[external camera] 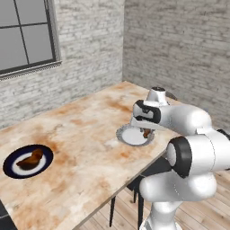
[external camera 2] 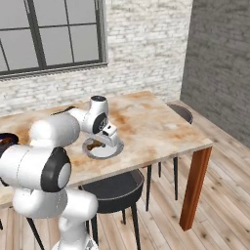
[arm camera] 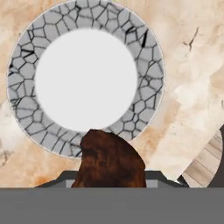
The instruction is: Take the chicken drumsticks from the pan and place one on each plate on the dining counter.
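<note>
The tool (external camera: 146,134) is clenched on a glossy reddish-brown roasted chicken drumstick (arm camera: 111,161), held above the crackle-rimmed light grey round plate (arm camera: 85,78) directly beneath. The plate rests on the mottled beige-and-rust marbled stone table (external camera: 85,134). Well beyond, a second drumstick (external camera: 31,159) lies on the dark blue-rimmed white-centred plate (external camera: 12,158).

Two plates on the dining counter (external camera: 85,134)

A blue-rimmed plate (external camera: 10,158) bears a drumstick (external camera: 30,159); well apart, a grey crackle-rimmed plate (arm camera: 148,100) lies near the edge.
</note>
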### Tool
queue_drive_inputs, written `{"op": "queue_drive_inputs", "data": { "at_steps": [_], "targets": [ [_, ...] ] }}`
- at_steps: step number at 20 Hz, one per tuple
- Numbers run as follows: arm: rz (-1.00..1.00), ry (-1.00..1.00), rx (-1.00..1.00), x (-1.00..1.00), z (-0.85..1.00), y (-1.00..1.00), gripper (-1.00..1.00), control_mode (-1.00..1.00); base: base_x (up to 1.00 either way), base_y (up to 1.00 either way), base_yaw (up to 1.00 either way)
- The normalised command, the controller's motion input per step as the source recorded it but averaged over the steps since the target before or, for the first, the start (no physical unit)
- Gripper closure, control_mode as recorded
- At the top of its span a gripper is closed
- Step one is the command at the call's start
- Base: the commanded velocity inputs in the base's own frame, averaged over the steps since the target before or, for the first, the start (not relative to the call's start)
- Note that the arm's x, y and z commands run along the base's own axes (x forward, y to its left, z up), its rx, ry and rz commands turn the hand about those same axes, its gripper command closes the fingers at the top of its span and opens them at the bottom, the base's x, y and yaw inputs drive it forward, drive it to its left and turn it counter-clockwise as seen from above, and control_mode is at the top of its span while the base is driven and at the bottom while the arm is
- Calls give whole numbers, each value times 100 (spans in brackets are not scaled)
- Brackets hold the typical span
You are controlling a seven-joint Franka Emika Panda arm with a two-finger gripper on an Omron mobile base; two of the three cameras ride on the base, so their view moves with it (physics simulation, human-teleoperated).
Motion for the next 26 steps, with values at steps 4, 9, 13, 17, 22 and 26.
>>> {"op": "queue_drive_inputs", "data": {
  "at_steps": [4,9,13,17,22,26],
  "targets": [
    [0,1,0,76,-23,7,100,-100,0,0,0],
    [0,4,2,32,-36,1,100,-100,0,0,0],
    [0,7,1,0,-48,4,100,-100,0,0,0],
    [0,9,0,22,-34,11,100,-100,0,0,0],
    [0,2,0,14,-31,19,100,-100,0,0,0],
    [0,4,0,12,-28,11,100,-100,0,0,0]
  ]
}}
